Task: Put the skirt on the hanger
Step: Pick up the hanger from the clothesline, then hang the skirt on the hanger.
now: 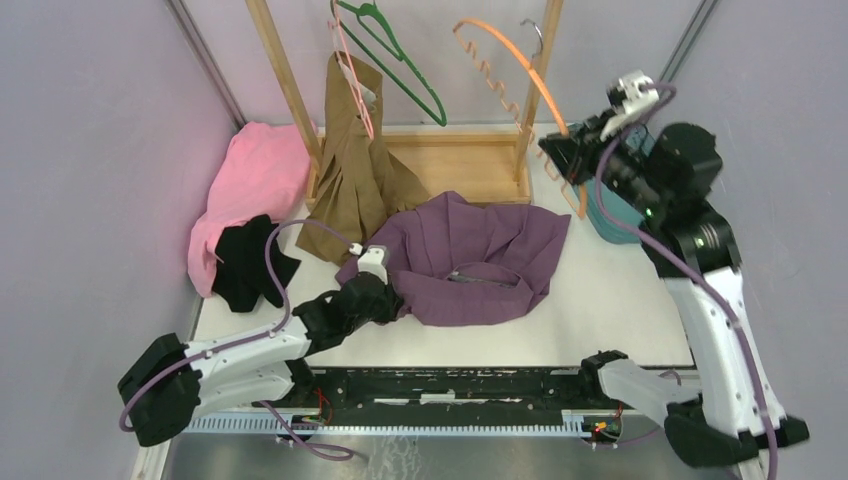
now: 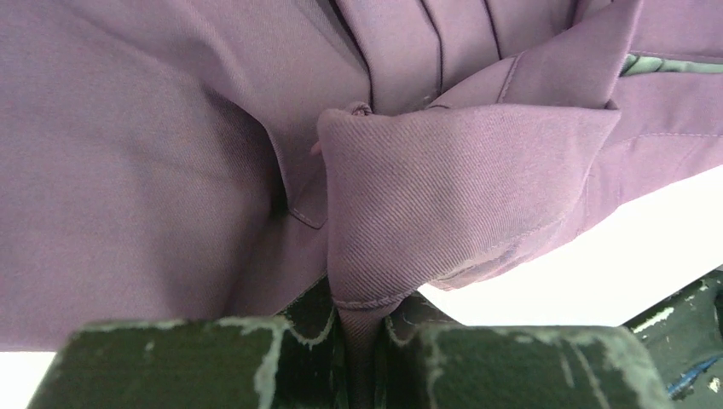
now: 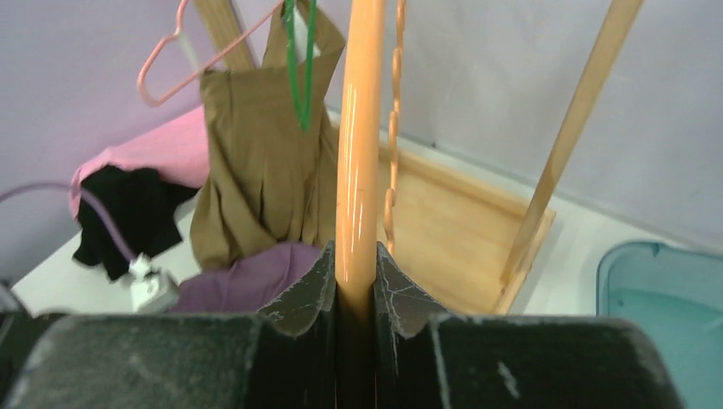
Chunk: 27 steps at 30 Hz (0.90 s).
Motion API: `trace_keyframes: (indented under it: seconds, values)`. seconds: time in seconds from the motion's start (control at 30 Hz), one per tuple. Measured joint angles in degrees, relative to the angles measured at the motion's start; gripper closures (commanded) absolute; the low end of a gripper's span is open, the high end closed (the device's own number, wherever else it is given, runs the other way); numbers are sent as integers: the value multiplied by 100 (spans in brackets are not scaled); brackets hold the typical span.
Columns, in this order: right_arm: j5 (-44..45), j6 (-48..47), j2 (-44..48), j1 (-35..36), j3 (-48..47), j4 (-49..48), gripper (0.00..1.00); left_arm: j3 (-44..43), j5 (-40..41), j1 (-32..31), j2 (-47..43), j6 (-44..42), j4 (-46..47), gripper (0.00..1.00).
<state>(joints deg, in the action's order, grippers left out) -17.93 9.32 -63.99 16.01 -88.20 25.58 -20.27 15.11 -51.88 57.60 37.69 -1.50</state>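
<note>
A purple pleated skirt (image 1: 480,258) lies crumpled on the white table in front of the wooden rack. My left gripper (image 1: 392,298) is shut on its near-left edge; in the left wrist view a fold of the skirt's waistband (image 2: 426,196) runs down between the fingers (image 2: 303,319). An orange hanger (image 1: 520,75) is held up off the rack at the right. My right gripper (image 1: 565,150) is shut on its lower right arm; the orange bar (image 3: 358,153) rises straight up from between the jaws.
A brown skirt (image 1: 355,170) hangs on a pink hanger (image 1: 345,60) on the wooden rack (image 1: 460,165), beside a green hanger (image 1: 400,60). Pink cloth (image 1: 250,180) and black cloth (image 1: 250,262) lie at the left. A teal bin (image 1: 610,215) stands behind the right arm.
</note>
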Motion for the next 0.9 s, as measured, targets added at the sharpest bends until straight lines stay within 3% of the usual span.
trace_keyframes:
  seconds: [0.27,0.47,0.7,0.9]
  values:
    - [-586,7,1775,0,1010,2197,98,9,-24,0,-699,4,-697,85]
    - [-1185,116,2098,2,1438,3399,98,186,-22,0,-951,116,-872,79]
    - [-1620,293,2234,291,2334,3814,98,459,46,0,-907,323,-605,81]
    - [-1685,439,2192,780,2848,3834,99,881,190,0,-1377,269,-190,81]
